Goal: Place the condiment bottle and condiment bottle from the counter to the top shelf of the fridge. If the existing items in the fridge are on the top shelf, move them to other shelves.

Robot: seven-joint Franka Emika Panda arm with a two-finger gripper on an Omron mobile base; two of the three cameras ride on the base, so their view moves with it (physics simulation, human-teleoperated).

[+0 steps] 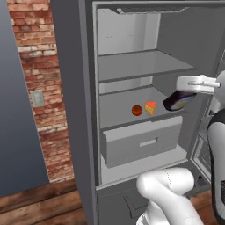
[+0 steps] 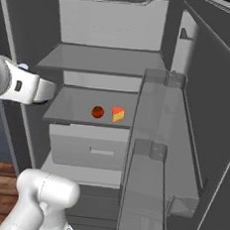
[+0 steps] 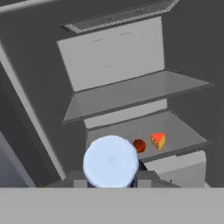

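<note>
Kitchen corner, dim and grey.
Red brick wall (image 1: 33, 83) carries a pale plate, perhaps a switch (image 1: 38, 98); beneath it, wooden plank floor (image 1: 35, 206).

Bare top shelf (image 1: 140, 66); lower shelf (image 1: 118, 112) bearing red tomato (image 1: 136, 110) just beside cheese wedge (image 1: 150, 107).

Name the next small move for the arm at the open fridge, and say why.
Probably raise the pincer and push forward toward the top shelf. It grips a condiment bottle about level with the top shelf; on the lower shelf the tomato and cheese wedge lie; the top shelf looks bare.
</note>
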